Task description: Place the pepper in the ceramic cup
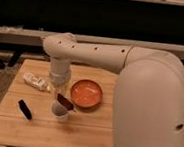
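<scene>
gripper (59,90): hangs straight down from the arm's wrist, just above and left of the ceramic cup; whether it grasps or has let go: cannot tell.
pepper (65,102): dark reddish-brown, tilted, lying across the top of the cup, its upper end toward the gripper. Resting on the rim or partly inside: cannot tell.
ceramic cup (59,112): small, white-grey, upright, near the middle of the wooden table (83,132).
step, my read: at the drop or just about done; the pepper does not look fully seated.
risk 1: the pepper is about as long as the cup is wide, so it could bridge the rim and slide off onto the table.
risk 2: a sideways pull-out could nudge the light cup and tip it; a straight lift looks safer.
orange bowl (86,94): just right of the cup, close by; a stray pepper could roll that way.
black bar (25,109): left of the cup, well apart.
clear wrapped packet (36,82): back left, apart.
arm (95,52): spans over the table from the right, hiding its right edge.
</scene>
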`<state>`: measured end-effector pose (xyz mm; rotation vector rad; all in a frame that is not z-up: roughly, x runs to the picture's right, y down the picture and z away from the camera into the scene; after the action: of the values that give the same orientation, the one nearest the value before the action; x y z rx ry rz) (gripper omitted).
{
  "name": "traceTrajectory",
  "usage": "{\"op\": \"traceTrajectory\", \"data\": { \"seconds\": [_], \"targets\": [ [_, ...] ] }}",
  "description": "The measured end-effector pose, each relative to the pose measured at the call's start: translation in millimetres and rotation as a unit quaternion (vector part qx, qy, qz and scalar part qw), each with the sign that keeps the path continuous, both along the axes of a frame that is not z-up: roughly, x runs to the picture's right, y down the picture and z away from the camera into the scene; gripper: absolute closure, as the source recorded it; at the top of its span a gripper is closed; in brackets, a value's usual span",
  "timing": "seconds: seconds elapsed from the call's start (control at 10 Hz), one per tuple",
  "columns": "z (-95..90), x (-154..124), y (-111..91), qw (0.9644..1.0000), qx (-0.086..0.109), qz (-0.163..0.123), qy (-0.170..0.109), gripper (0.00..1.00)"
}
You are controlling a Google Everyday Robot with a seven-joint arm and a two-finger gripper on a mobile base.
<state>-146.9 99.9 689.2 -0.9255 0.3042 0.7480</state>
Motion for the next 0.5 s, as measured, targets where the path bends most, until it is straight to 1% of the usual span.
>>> {"op": "traceTrajectory", "data": {
  "seconds": [0.2, 0.3, 0.5],
  "targets": [
    [7.8, -7, 0, 0.9999, -0.005, -0.004, -0.009, 0.85],
    [10.6, -10, 0, 0.9999, -0.008, -0.005, -0.013, 0.8],
    [17.5, -18, 1, 0.9995, -0.015, -0.007, -0.027, 0.58]
  ]
}}
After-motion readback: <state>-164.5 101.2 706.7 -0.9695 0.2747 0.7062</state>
